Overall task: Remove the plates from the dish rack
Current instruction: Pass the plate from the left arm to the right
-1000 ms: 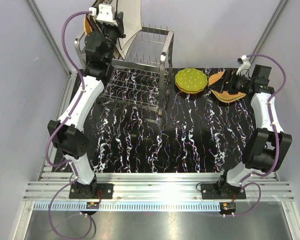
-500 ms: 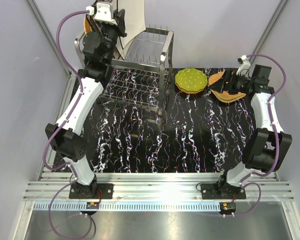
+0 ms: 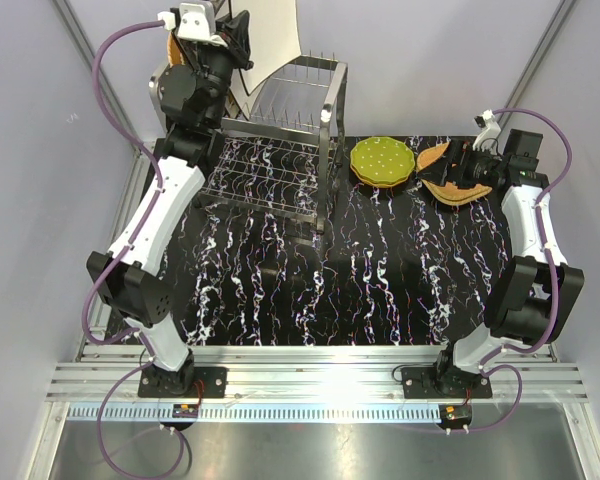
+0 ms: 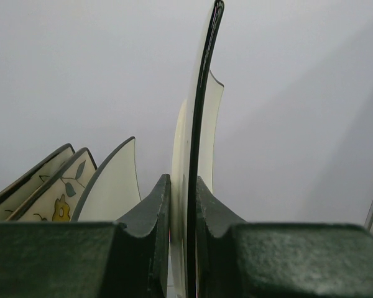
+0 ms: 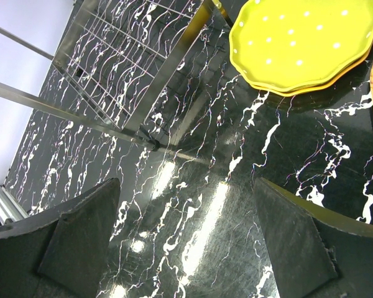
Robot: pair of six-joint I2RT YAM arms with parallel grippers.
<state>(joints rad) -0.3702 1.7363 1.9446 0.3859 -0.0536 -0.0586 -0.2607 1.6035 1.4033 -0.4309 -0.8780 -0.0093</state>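
Gripping a cream plate point(image 4: 199, 112) by its lower edge, the left pincer point(image 4: 181, 192) held it upright and edge-on above the dish rack point(image 3: 305, 100); the right pincer point(image 5: 186, 242) gaped wide over the desk point(image 5: 236, 180).

I see one dish rack point(image 3: 315, 80) on the one bench point(image 3: 380, 270). There are two green dotted plates point(image 5: 298, 37), stacked. Two wicker plates point(image 3: 432, 156) show beside that stack, partly hidden, and a third wicker plate point(image 3: 170, 45) sits at the rack's far end. The cream plates point(image 4: 202, 93) overlap: at least four edges, but I cannot give an exact count.
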